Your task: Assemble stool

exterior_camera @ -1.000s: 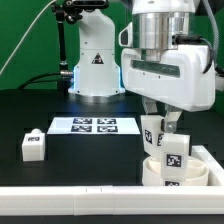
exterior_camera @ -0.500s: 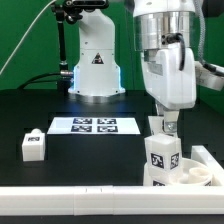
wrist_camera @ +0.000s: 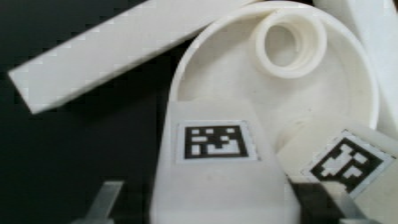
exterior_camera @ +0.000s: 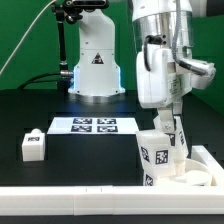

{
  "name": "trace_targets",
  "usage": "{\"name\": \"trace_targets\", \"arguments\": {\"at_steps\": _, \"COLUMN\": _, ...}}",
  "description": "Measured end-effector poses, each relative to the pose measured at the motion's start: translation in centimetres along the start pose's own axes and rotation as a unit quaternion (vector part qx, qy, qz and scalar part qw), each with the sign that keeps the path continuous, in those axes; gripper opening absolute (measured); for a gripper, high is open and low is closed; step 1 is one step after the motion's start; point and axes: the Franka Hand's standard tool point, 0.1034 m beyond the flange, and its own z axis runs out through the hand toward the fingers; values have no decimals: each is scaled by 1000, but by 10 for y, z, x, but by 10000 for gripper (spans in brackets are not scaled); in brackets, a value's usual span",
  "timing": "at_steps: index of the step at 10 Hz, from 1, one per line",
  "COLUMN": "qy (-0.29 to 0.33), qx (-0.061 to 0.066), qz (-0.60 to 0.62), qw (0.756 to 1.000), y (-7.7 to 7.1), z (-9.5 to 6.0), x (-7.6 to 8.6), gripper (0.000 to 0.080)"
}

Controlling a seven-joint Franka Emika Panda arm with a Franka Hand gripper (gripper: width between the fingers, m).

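Observation:
My gripper (exterior_camera: 172, 130) reaches down at the exterior view's right and is shut on a white tagged stool leg (exterior_camera: 155, 152). The leg stands tilted on the round white seat (exterior_camera: 190, 172). In the wrist view the leg (wrist_camera: 217, 100) fills the space between my two fingers (wrist_camera: 111, 200), its tag facing the camera, and my gripper (wrist_camera: 210, 205) closes around its near end. A round hole shows at the white part's far end. A second tagged white piece (wrist_camera: 347, 160) lies beside it. Another loose leg (exterior_camera: 33, 145) lies at the exterior view's left.
The marker board (exterior_camera: 93, 125) lies on the black table in the middle. A long white border rail (exterior_camera: 90, 200) runs along the front edge and also shows in the wrist view (wrist_camera: 98, 65). The robot base (exterior_camera: 97, 65) stands behind.
My wrist has turned and shifted slightly toward the exterior view's right, and the held leg has turned and tilted with it over the seat. The loose leg has not moved.

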Motion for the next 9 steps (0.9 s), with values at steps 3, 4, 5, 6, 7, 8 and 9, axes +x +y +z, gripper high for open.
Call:
{"name": "trace_targets", "arguments": {"at_steps": 3, "qy": -10, "qx": -3, "qz": 59, "qw": 998, "y": 1, "z": 0, "x": -1, "gripper": 340}}
{"name": "trace_targets", "arguments": {"at_steps": 4, "qy": -10, "qx": -3, "qz": 55, "qw": 998, "y": 2, "z": 1, "x": -1, "gripper": 433}}
{"name": "trace_targets", "arguments": {"at_steps": 5, "qy": -10, "qx": -4, "qz": 53, "qw": 999, "y": 2, "z": 1, "x": -1, "gripper": 561}}
{"name": "trace_targets", "arguments": {"at_steps": 6, "qy": -12, "qx": -10, "qz": 46, "qw": 999, "y": 3, "z": -1, "x": -4, "gripper": 634}}
{"name": "trace_targets", "arguments": {"at_steps": 7, "qy": -15, "qx": -12, "qz": 40, "qw": 999, "y": 3, "z": -5, "x": -7, "gripper": 634}}
{"name": "trace_targets", "arguments": {"at_steps": 8, "qy": -21, "qx": -15, "qz": 38, "qw": 999, "y": 3, "z": -13, "x": -13, "gripper": 646}}
{"name": "trace_targets", "arguments": {"at_steps": 9, "qy": -26, "qx": -11, "qz": 29, "qw": 999, "y": 1, "z": -18, "x": -17, "gripper": 646}}
